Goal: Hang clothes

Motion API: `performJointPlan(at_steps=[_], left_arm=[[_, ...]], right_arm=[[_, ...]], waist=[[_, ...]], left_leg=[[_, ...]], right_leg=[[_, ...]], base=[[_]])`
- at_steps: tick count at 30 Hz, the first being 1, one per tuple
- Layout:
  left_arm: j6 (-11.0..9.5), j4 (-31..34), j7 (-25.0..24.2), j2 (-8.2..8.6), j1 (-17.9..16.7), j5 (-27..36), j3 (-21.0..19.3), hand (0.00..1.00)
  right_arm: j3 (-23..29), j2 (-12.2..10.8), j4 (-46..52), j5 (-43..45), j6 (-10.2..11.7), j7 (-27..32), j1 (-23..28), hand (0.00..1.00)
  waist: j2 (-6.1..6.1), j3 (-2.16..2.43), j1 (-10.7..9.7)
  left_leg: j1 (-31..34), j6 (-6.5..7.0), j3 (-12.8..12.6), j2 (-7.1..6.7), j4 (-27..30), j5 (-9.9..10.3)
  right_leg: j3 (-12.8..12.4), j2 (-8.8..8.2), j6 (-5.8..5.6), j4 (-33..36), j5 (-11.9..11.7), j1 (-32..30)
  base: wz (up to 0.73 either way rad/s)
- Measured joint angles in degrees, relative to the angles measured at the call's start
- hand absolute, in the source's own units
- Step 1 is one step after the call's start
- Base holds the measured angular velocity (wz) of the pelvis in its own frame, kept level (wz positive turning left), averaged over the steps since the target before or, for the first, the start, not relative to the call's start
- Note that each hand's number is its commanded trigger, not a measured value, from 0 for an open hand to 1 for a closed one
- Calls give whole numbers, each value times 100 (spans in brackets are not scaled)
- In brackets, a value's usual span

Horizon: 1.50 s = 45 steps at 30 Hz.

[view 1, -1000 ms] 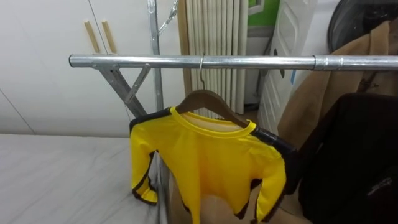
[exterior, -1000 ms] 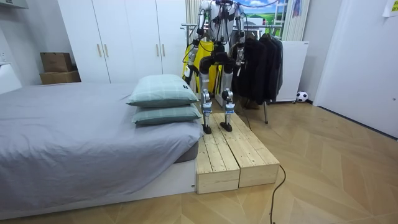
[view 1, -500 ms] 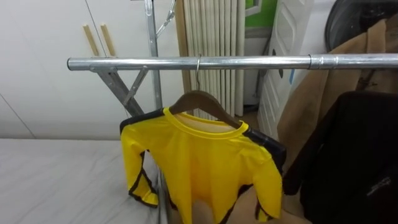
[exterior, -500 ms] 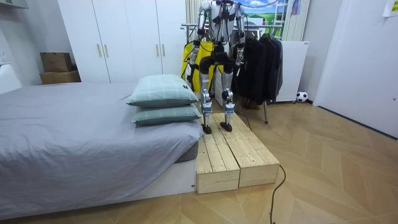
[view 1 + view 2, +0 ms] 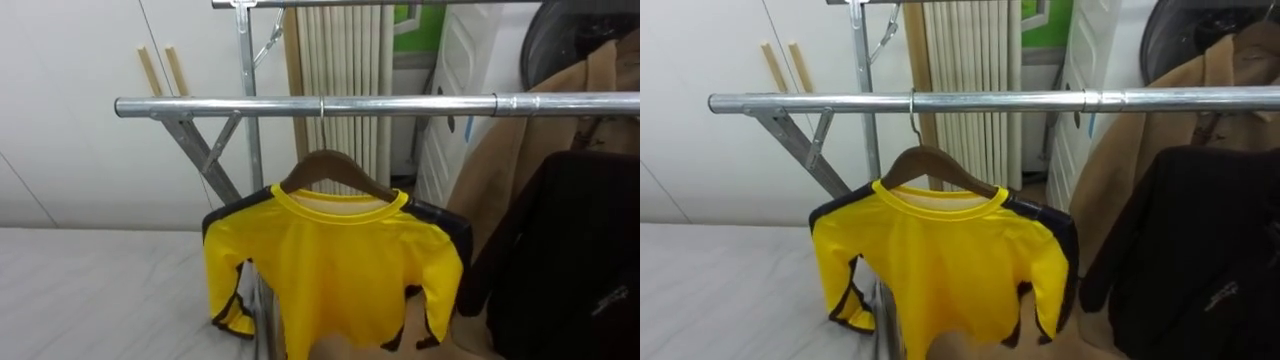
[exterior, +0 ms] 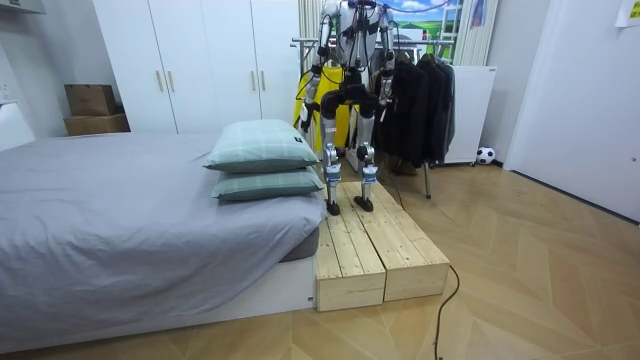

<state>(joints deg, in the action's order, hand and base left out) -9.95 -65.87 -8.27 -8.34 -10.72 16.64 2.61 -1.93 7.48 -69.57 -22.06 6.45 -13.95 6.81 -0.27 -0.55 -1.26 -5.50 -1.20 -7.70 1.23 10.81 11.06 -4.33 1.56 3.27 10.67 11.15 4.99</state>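
- Yellow shirt hangs on a wooden hanger whose hook sits over the metal rail, just left of the rail's middle. The robot stands facing the rail on a wooden platform.
- Left hand and right hand appear in the room view, lower than the rail. They are holding nothing; whether their fingers are spread or curled cannot be told.
- Beneath the rail's left end lies a grey bed, and behind that end are wooden door handles.
- Under the rail's right half hang a tan coat and a black jacket, the jacket close to the shirt's sleeve.
- The hanging looks all but done, and the shirt is already let go. The hook should sit fully over the rail, the hands should stay clear of the sleeves, and a gap should be kept before the jacket.
- Count: one yellow shirt, one hanger, one rail bearing it, two other garments, two handles.
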Motion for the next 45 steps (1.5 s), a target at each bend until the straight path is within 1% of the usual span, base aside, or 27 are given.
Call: performJointPlan(at_steps=[6,9,12,16,18,20,21,22,23,24,25,26,27,29,30,31,32,33,34,35,36,37,38,39,41,44,45], left_arm=[[0,-8,10,2,-20,-48,-6,0],[1,-24,10,11,-13,-58,-14,0],[3,-72,-19,31,57,-51,-4,0],[14,43,-30,163,28,-49,29,0],[14,105,-50,205,36,-44,42,0],[14,126,-155,223,43,-44,37,0],[15,156,-183,226,44,-49,35,0],[21,182,-253,227,63,-65,22,0],[75,183,-262,227,115,-99,18,0],[94,183,-265,231,125,-98,7,0],[109,173,-286,241,211,-87,-53,0],[124,165,-339,239,222,-63,-153,0],[124,164,-361,240,212,-43,-214,0],[169,82,-364,230,204,21,-373,0],[201,53,-364,219,233,3,-384,0],[232,56,-363,212,243,-62,-376,0],[243,47,-365,215,247,-114,-351,0],[251,41,-366,217,244,-116,-349,0],[258,40,-364,214,264,-120,-351,0],[271,15,-362,196,251,-116,-362,0],[285,-3,-360,183,251,-109,-374,0],[305,-2,-360,200,232,-80,-474,0],[324,2,-342,223,259,-36,-502,0],[338,-6,-329,214,259,-39,-517,0],[350,-54,-250,200,258,5,-502,0],[349,-72,-213,234,181,22,-598,0],[349,-75,-213,234,172,19,-640,0]], right_arm=[[-26,0,-10,6,0,-4,10,0],[-80,1,0,3,-2,-12,8,0],[-176,8,32,116,-6,-82,-43,0],[-344,103,241,485,-24,-198,-224,0],[-450,160,438,734,-17,-241,-278,0],[-519,180,354,928,73,-335,-401,0],[-534,192,315,927,108,-353,-421,0],[-533,216,291,934,113,-363,-432,0],[-516,235,266,968,110,-366,-440,0],[-522,250,263,1009,108,-371,-445,0],[-508,276,263,1132,107,-374,-477,0],[-473,291,267,1248,96,-372,-492,0],[-470,294,263,1296,94,-370,-511,0],[-461,307,265,1232,69,-337,-528,0],[-449,316,265,1223,20,-330,-528,0],[-366,328,265,1223,-63,-327,-519,0],[-337,322,268,1219,-105,-310,-512,0],[-313,335,268,1215,-115,-307,-507,0],[-264,361,268,1211,-121,-302,-503,0],[-144,364,264,1211,-137,-284,-504,0],[-86,387,246,1211,-147,-277,-506,0],[-33,328,197,1211,-157,-275,-511,0],[-13,275,199,1211,-153,-279,-512,0],[-12,252,200,1212,-153,-284,-515,0],[-14,202,197,1212,-154,-244,-507,0],[128,212,124,1138,-214,-121,-402,0],[157,213,123,1132,-257,-96,-384,0]], waist=[[51,12,1],[97,30,28],[167,19,29],[328,22,101],[391,10,238],[479,27,320],[495,22,327],[504,10,334],[500,-9,339],[486,-2,362],[455,-17,420],[446,-23,497],[438,-25,520],[376,-38,472],[349,-41,460],[278,-21,396],[223,-40,334],[199,-33,333],[173,-29,321],[174,-28,342],[154,-33,354],[83,-29,434],[30,12,497],[18,26,502],[-49,73,503],[-39,71,519],[-42,70,529]], left_leg=[[34,1,43,0,10,1],[81,0,106,2,64,2],[160,0,214,1,106,1],[490,0,355,-7,255,1],[643,3,455,-17,308,-19],[878,1,659,-73,444,-106],[941,12,659,-92,463,-146],[1080,23,635,-112,453,-242],[1157,45,462,-107,357,-393],[1193,66,277,-102,257,-500],[1250,89,-236,-43,275,-586],[1306,125,-782,109,643,-431],[1315,130,-970,194,839,-312],[1212,95,-1576,568,1443,75],[1152,106,-1723,648,1512,140],[1041,87,-2000,803,1587,237],[900,27,-2238,935,1584,310],[838,-30,-2359,1003,1566,347],[767,-141,-2560,1113,1526,431],[779,-175,-2665,1112,1440,475],[782,-165,-2704,1095,1403,478],[781,-151,-2635,1009,1259,479],[780,-104,-2534,921,1144,504],[775,-51,-2489,886,1083,517],[712,69,-2312,725,940,511],[569,196,-2165,566,840,533],[550,217,-2127,534,840,544]], right_leg=[[136,-18,0,-16,0,7],[339,-52,-1,-14,1,8],[570,-108,8,-13,12,-10],[869,-162,3,37,25,-207],[1124,-204,7,111,39,-324],[1716,-254,6,104,43,-272],[1862,-272,6,102,43,-260],[2183,-322,7,91,47,-239],[2490,-408,24,51,67,-259],[2664,-455,36,-5,85,-266],[3077,-570,59,8,121,-314],[3524,-607,62,1,134,-296],[3704,-612,63,-4,149,-280],[4566,-617,42,19,222,-150],[4771,-621,34,22,237,-111],[5182,-631,0,21,263,-59],[5576,-642,-48,27,290,10],[5740,-649,-73,50,304,22],[6062,-671,-111,130,326,46],[6330,-730,-161,235,355,104],[6429,-770,-181,291,366,121],[6522,-860,-246,392,395,176],[6584,-915,-292,454,415,203],[6602,-943,-309,509,420,208],[6384,-1099,-380,725,395,236],[5957,-1377,-420,1234,368,236],[5894,-1438,-423,1339,365,236]], base=[[6],[10],[20],[25],[37],[80],[118],[134],[135],[123],[110],[101],[99],[132],[163],[178],[175],[161],[141],[131],[102],[64],[53],[51],[44],[35],[38]])
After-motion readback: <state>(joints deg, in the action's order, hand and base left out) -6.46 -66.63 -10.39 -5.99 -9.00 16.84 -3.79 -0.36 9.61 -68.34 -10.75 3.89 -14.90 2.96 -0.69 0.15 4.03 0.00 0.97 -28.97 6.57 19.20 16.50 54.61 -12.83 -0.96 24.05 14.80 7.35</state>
